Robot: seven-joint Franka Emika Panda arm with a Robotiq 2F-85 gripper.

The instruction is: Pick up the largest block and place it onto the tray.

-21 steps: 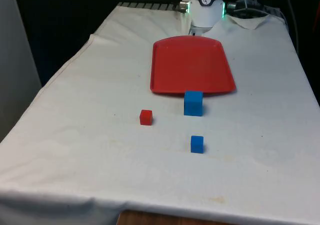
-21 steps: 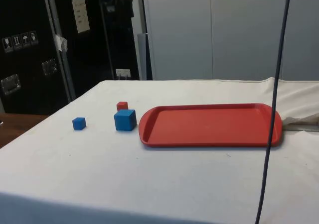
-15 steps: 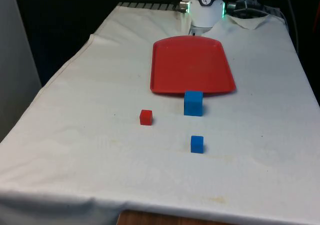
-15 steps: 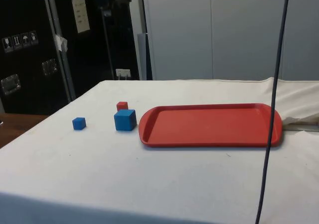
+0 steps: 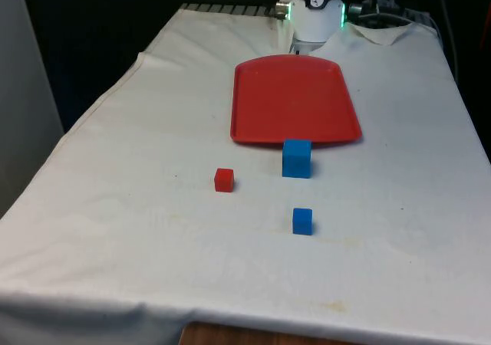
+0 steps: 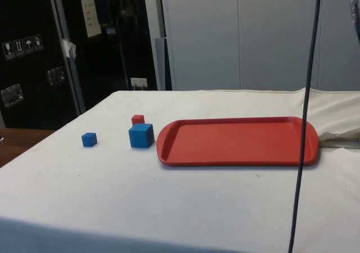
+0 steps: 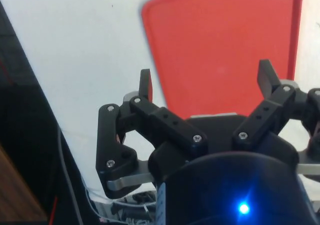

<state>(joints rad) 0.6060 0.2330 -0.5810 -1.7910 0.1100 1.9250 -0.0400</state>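
The largest block, a blue cube, stands on the cloth just off the near end of the red tray. A smaller blue cube lies nearer the table's front edge, and a small red cube sits toward the front view's left of the big one. In the wrist view my gripper hangs open high above the tray, with nothing between its fingers.
The arm's white base stands at the far end of the table behind the tray. A dark cable hangs down through the side view's right. White cloth covers the table, whose edges drop off on both sides.
The blocks and tray have not moved. The hanging cable in the side view has shifted slightly.
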